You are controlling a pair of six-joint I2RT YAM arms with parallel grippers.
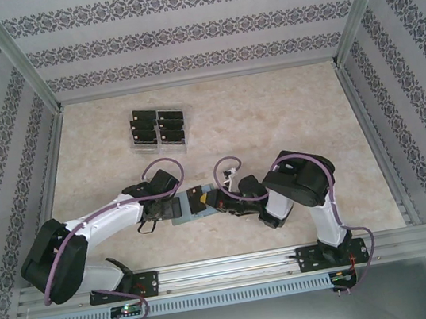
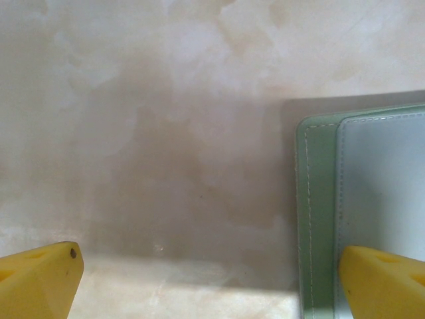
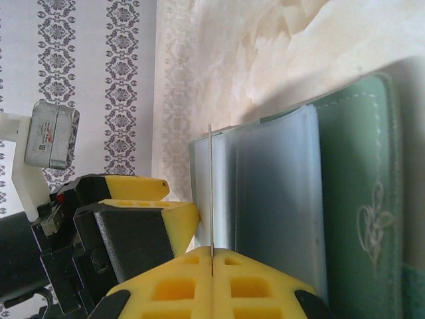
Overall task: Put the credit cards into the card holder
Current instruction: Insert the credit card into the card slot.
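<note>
Right gripper (image 3: 211, 258) pinching one card (image 3: 210, 186), one card holder (image 3: 345, 186), perhaps six cards (image 1: 142, 127) beyond

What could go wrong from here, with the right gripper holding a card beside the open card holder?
The card, pinched edge-on in the right gripper, may miss a sleeve opening and bend or slip. The card holder is unclamped; the open left gripper has just one finger over its edge, so a push could slide it.

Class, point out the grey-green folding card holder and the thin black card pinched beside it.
Grey-green folding card holder (image 3: 358, 153): right wrist view, green stitched panel.
Thin black card (image 1: 195, 197): top external view, flat upper face.
</note>
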